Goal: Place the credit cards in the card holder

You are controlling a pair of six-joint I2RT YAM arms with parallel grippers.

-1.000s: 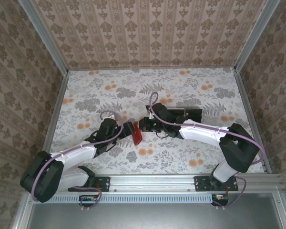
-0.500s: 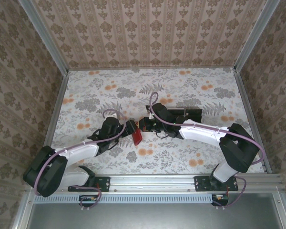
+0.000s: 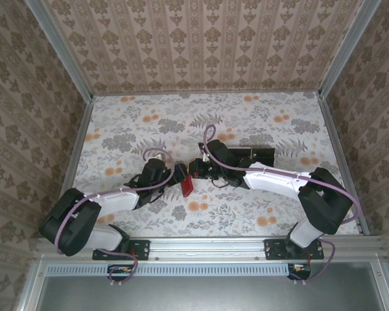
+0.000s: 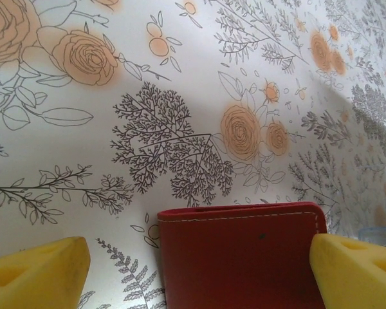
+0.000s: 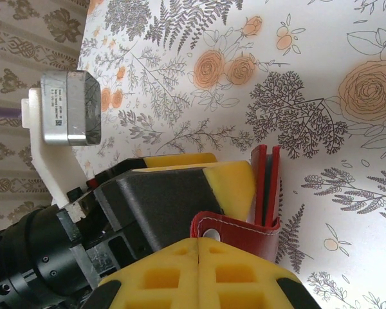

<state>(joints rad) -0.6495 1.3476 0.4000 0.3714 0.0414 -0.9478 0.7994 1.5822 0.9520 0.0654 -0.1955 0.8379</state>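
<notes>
From above, the card holder (image 3: 187,186) stands on edge at mid-table (image 3: 136,123) as a thin red strip. Its long axis runs roughly from near to far, and the two arms meet over it. The left hand (image 3: 176,173) reaches in from the strip's left and the right hand (image 3: 194,170) sits at its far right end, so both are at it. A dark flat shape (image 3: 259,154) lies beyond the right forearm. It is an open black tray, too big to be the credit cards. In the left wrist view the holder's red face, with its pale stitched edge, fills the gap between two yellow pads (image 4: 38,270) set wide apart. The left pad is clear of it and the right pad is at its edge, so this hand is spread wide and straddles the holder without clamping it. In the right wrist view the right hand's yellow fingers are pressed together on the holder's snap tab (image 5: 209,232). The two red leaves rise beside one left pad, with a dark slit between them, and I cannot tell if a card sits inside. My guess is that the next move is the right hand opening. The small print on the grey camera housing (image 5: 67,106) is unreadable, and I see no brand.
</notes>
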